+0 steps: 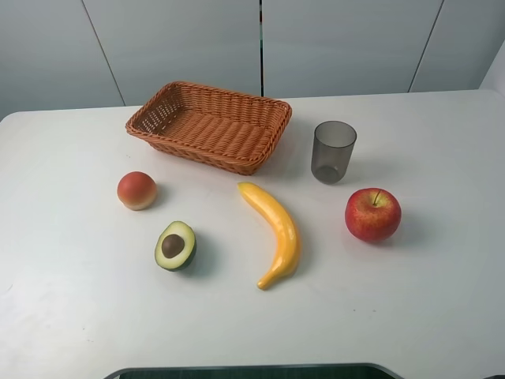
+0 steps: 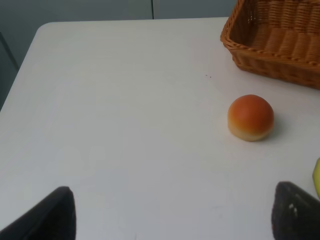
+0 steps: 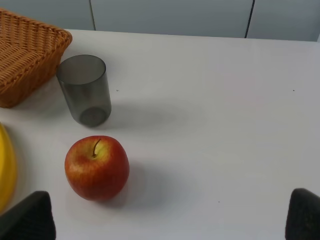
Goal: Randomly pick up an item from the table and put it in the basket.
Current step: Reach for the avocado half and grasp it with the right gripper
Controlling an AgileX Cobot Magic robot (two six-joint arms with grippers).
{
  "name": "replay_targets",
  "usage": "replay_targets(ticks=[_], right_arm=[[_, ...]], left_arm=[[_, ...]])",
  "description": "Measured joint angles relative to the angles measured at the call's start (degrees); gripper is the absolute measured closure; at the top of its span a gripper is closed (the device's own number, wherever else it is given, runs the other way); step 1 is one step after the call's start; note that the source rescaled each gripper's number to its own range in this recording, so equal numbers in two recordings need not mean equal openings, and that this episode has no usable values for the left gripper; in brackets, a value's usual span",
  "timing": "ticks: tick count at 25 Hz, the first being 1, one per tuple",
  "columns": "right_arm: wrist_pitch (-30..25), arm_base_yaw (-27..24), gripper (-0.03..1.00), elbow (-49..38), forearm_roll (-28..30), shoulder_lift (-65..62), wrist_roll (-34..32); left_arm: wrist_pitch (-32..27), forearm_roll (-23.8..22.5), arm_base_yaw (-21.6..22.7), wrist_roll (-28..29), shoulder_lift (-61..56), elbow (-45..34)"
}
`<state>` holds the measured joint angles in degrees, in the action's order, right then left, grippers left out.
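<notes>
Round orange-red peach (image 1: 136, 190), paler at its base, at the left of the group, well apart from the other fruit; yellow banana (image 1: 276, 231), lying flat in the middle, curved, one end toward the rear and its narrow tip toward the front; grey translucent cup (image 1: 333, 151), upright, mouth upward, to the rear between banana and apple; red apple (image 1: 372, 214), stem up, yellow-green around the stem hollow, at the right, near the cup but not touching it; pale grey wall panels (image 1: 339, 43) with dark seams behind.
</notes>
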<state>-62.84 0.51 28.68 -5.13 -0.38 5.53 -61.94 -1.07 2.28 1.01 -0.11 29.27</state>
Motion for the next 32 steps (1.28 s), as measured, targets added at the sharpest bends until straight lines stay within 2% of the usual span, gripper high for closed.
replay_targets(ticks=[32], right_arm=[[0.0,0.0,-0.03,0.0,0.0,0.0,0.0]], left_arm=[[0.0,0.0,0.0,-0.1,0.0,0.0]])
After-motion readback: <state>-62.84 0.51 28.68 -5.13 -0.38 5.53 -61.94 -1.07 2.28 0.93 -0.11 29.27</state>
